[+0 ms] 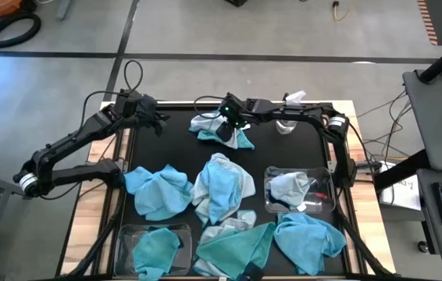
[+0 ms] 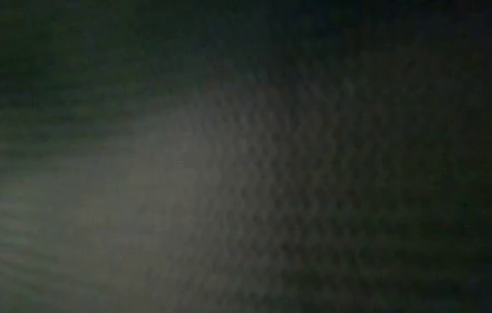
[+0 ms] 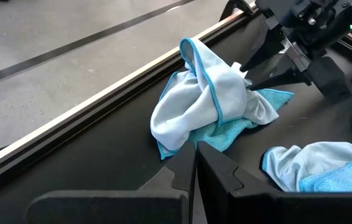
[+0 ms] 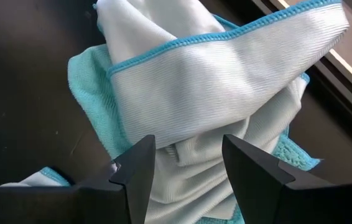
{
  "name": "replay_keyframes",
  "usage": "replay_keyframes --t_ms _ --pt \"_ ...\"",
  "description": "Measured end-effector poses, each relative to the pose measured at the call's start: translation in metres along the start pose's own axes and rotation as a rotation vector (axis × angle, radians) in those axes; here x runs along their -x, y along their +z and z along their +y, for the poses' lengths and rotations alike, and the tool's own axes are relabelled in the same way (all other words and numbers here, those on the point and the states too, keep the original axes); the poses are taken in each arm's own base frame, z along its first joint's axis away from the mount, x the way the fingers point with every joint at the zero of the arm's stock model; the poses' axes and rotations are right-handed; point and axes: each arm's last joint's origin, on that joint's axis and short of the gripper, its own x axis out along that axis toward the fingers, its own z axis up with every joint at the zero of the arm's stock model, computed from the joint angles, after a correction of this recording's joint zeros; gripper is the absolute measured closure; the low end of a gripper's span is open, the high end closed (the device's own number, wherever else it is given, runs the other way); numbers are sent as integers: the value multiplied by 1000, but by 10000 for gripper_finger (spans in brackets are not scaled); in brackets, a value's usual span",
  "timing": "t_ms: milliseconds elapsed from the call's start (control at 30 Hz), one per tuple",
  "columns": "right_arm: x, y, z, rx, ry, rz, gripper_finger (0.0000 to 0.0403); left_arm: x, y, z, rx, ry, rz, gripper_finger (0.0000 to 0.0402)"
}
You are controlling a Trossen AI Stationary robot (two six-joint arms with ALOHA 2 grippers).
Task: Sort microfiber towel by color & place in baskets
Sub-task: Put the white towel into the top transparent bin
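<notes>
Baskets (image 1: 326,204) hold towels (image 1: 289,187).

No legible text, label, brand, number or sign appears in any view. The low view is dark and shows nothing readable.

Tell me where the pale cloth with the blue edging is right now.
In the high view the pale cloth lies bunched on a teal cloth at the mat's far edge, near the middle, with the open right gripper right at it.
</notes>
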Motion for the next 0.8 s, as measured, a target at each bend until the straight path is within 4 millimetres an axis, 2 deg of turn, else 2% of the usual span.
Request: replay_keyframes --t_ms 133,367,567,667,800 --pt "-3 0 -4 -13 -6 5 220 0 0 0 0 0 0 402" --pt "-32 -13 -6 -18 2 85 220 0 0 0 -10 0 -3 402" --pt "-41 -10 -5 -19 4 85 223 0 0 0 -13 0 -1 402" --pt "-43 -8 -5 -17 2 88 239 0 0 0 -14 0 -1 402" --pt "-40 -5 -4 -16 1 93 283 0 0 0 -14 0 -1 402"
